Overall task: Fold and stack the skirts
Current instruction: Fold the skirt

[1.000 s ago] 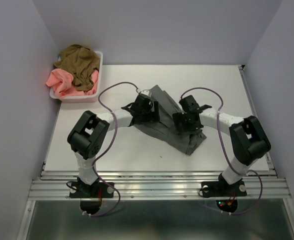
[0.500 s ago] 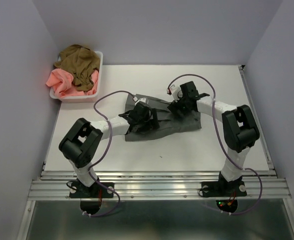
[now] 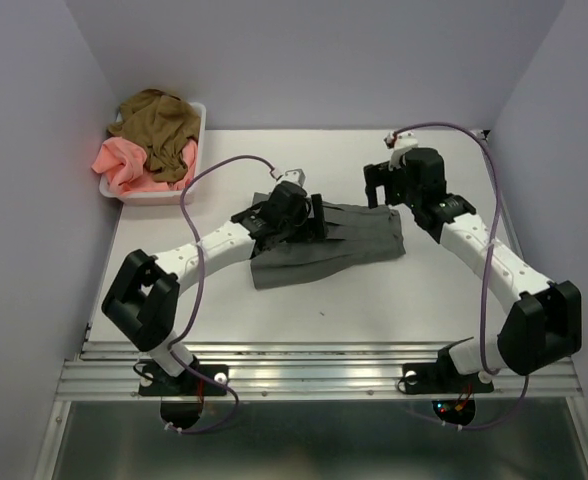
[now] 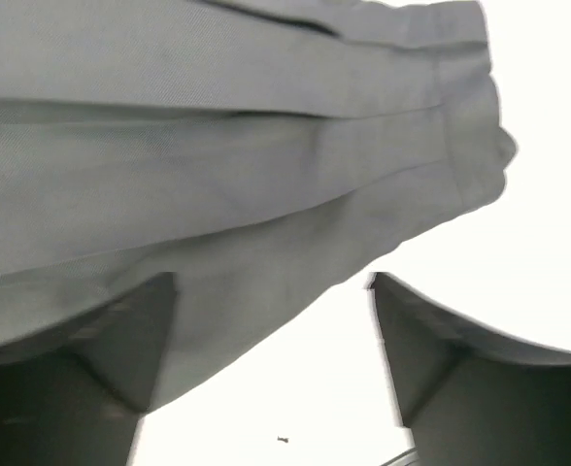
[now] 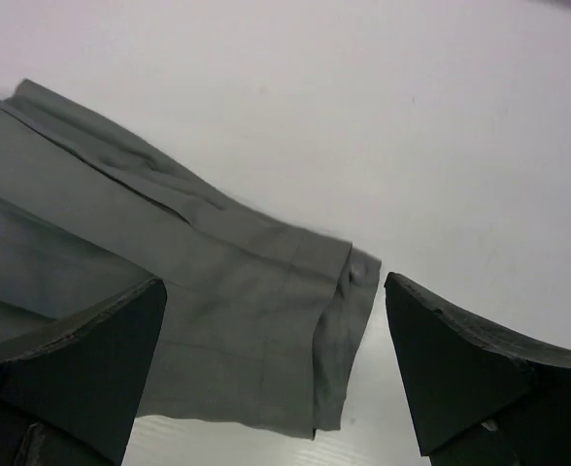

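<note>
Directly under the left pincer [image 3: 318,214] (gaping) lies the grey skirt [image 3: 364,236]

Grey cloth skirt [image 3: 359,245] lies folded in a flat strip mid-way across the white table [image 3: 274,300]. Left gripper [image 3: 317,220] sits over the skirt's left half, jaws apart; contact can't be judged. Right gripper [image 3: 378,190] is just past its far right corner, jaws apart, holding nothing. White plastic mesh basket [image 3: 200,150] at far left holds the olive-brown skirt [image 3: 159,125] heaped on the salmon-pink skirt [image 3: 119,165].
</note>
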### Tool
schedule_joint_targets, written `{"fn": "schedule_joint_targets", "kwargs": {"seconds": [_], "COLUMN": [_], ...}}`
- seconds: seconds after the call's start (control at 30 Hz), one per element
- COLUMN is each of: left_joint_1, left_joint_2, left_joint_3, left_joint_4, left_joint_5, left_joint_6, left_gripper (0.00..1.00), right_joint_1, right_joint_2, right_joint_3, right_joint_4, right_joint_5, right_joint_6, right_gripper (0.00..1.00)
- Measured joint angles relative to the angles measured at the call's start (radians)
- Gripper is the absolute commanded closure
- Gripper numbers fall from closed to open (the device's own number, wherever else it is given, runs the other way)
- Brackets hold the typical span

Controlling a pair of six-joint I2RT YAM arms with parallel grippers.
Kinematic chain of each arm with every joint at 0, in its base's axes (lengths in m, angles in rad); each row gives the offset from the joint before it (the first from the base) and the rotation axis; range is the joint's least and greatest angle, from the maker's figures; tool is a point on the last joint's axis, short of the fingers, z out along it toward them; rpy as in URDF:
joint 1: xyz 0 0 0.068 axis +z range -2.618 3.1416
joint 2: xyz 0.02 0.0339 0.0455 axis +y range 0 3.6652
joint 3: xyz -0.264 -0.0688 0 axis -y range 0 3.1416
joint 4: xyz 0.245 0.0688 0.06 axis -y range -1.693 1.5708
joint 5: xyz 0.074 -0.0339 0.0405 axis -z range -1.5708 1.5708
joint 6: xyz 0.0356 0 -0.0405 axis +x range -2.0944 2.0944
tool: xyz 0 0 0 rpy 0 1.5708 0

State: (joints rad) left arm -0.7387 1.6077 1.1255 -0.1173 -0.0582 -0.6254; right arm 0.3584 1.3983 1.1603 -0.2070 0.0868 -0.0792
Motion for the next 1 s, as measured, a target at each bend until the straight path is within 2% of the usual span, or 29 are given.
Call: {"fn": "schedule_joint_targets", "kwargs": {"seconds": [0.07, 0.1, 0.2, 0.37, 0.4, 0.57, 0.8, 0.9, 1.0], "left_joint_1": [0.0, 0.0, 0.0, 0.001, 0.001, 0.008, 0.014, 0.014, 0.014], "left_joint_2": [-0.014, -0.013, 0.03, 0.148, 0.176, 0.276, 0.34, 0.369, 0.382], "left_joint_3": [0.019, 0.031, 0.1, 0.185, 0.196, 0.208, 0.207, 0.203, 0.196], "left_joint_4": [-0.006, -0.01, -0.017, -0.017, -0.025, -0.068, -0.057, -0.04, -0.018], "left_joint_5": [0.001, 0.001, 0.002, 0.004, 0.0, -0.01, 0.003, 0.006, 0.012], "left_joint_6": [0.02, 0.025, 0.062, 0.108, 0.115, 0.144, 0.173, 0.177, 0.177], "left_gripper": [0.39, 0.56, 0.76, 0.9, 0.97, 1.0, 1.0, 1.0, 1.0], "right_joint_1": [-0.034, -0.051, -0.147, -0.249, -0.258, -0.285, -0.288, -0.288, -0.288], "right_joint_2": [-0.01, -0.004, 0.056, 0.129, 0.143, 0.209, 0.292, 0.307, 0.316], "right_joint_3": [-0.065, -0.086, -0.153, -0.176, -0.176, -0.176, -0.179, -0.182, -0.181], "right_joint_4": [0.004, 0.0, -0.026, -0.04, -0.039, -0.035, -0.039, -0.026, -0.018], "right_joint_5": [0.01, 0.008, -0.029, -0.142, -0.174, -0.275, -0.373, -0.394, -0.414], "right_joint_6": [0.071, 0.098, 0.185, 0.261, 0.275, 0.309, 0.333, 0.335, 0.334], "right_gripper": [0.0, 0.0, 0.0, 0.0, 0.0, 0.0, 0.01, 0.09, 0.26]}}
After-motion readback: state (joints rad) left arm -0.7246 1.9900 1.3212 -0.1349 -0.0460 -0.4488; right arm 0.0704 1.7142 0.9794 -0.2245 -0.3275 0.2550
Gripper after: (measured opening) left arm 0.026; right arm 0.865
